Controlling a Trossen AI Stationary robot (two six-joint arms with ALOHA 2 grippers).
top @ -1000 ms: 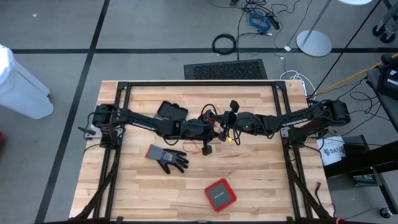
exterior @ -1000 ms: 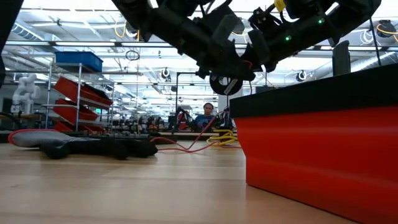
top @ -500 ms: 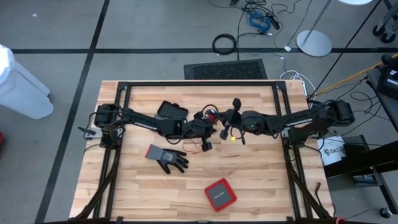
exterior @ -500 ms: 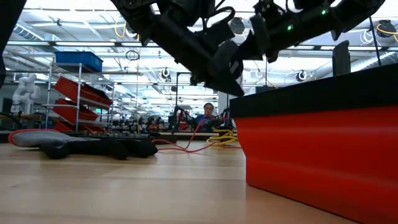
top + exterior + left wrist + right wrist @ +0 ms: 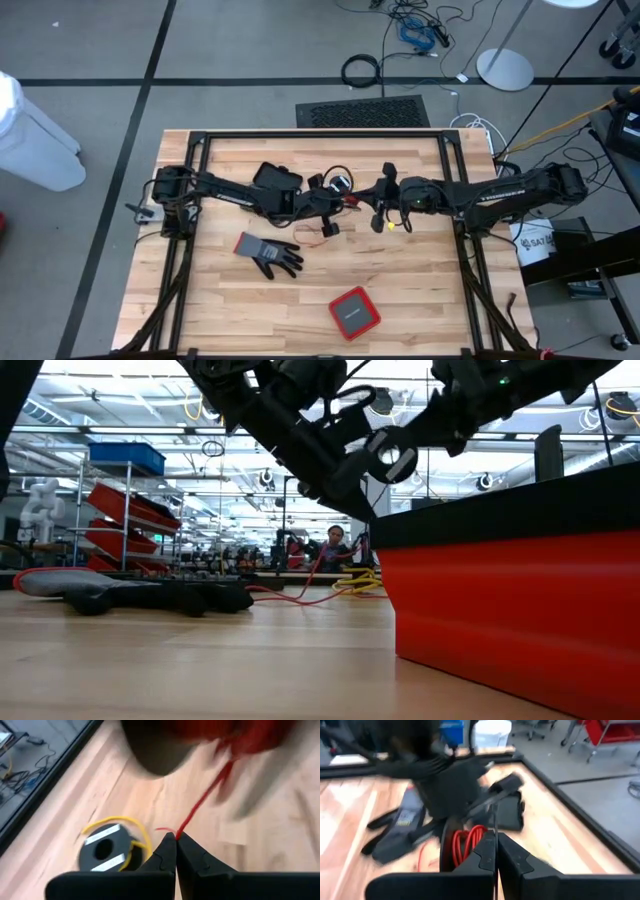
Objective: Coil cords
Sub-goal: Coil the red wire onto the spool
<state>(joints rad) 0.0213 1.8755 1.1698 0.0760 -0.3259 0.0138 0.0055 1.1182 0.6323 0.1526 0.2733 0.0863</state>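
The red cord [image 5: 200, 805] runs from my shut left gripper [image 5: 176, 836] up to a red coil wound on a black reel [image 5: 465, 845]. That reel hangs above the table's middle [image 5: 390, 457], right in front of my shut right gripper [image 5: 495, 836]. A loose stretch of the red cord [image 5: 300, 598] lies on the wood. The yellow cord [image 5: 130, 827] is looped around a second black reel [image 5: 102, 851], which lies flat on the table [image 5: 392, 225] just behind my left gripper's fingers. My left gripper pinches the red cord [image 5: 181, 827] between its two fingertips, close to a short free end [image 5: 161, 829]. From there the cord rises fairly straight to the coil. My right gripper is shut on a thin dark strip [image 5: 495, 817] beside the reel with the red coil. Whether the strip is the reel's rim or a wire I cannot tell. The reel hangs clear of the table.
A grey and black glove [image 5: 270, 252] lies near the left arm and a black pouch [image 5: 277, 178] behind it. A red box [image 5: 353, 312] stands near the front edge and fills the low view's right side [image 5: 520, 600]. Black frame rails [image 5: 320, 135] border the table.
My right gripper has risen and drawn back toward the table's right edge, and the reel with the red coil has gone up with it. My left gripper has tipped a little further down and has stayed shut on the red cord.
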